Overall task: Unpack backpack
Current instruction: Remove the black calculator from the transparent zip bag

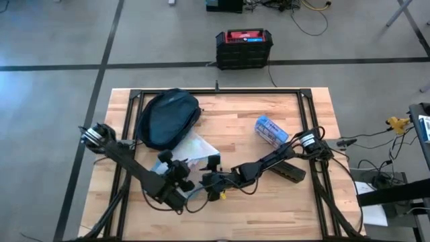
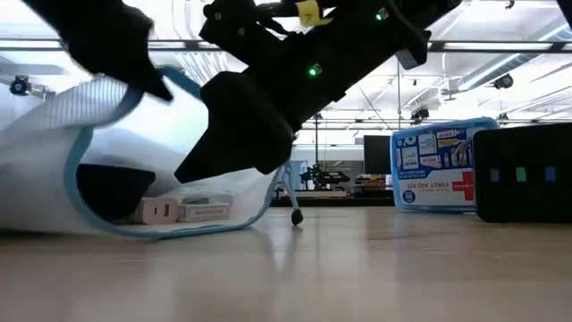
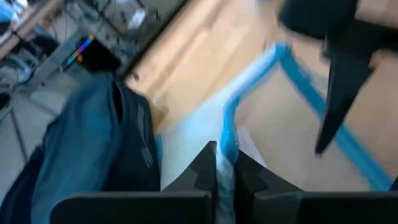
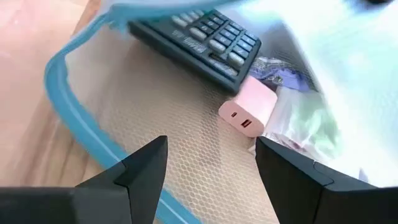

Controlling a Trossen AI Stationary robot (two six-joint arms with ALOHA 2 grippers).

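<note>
The dark navy backpack [image 1: 168,117] lies on its side at the table's far left, untouched. Near it lies a clear zip bag [image 1: 196,149] with a blue-trimmed mouth [image 2: 179,228]. My left gripper [image 1: 180,167] is shut on the mouth's upper edge and holds it open. My right gripper [image 4: 211,165] stands open at the mouth, its fingers over the bag's lower layer. Inside the bag lie a dark calculator [image 4: 199,40], a pink charger [image 4: 249,112] and some small packets [image 4: 298,118]. My left gripper pinches the blue-trimmed upper edge of the zip bag's mouth [image 3: 227,140] between its two fingers, which lie across the edge. That edge is raised off the table [image 2: 134,89]. The bag's lower side stays on the wood.
A blue-and-white first-aid kit [image 1: 271,130] lies at the far right of the table, and a flat dark object [image 1: 289,171] sits under the right arm. A black box with a red top [image 1: 243,47] stands on the floor beyond the far edge.
</note>
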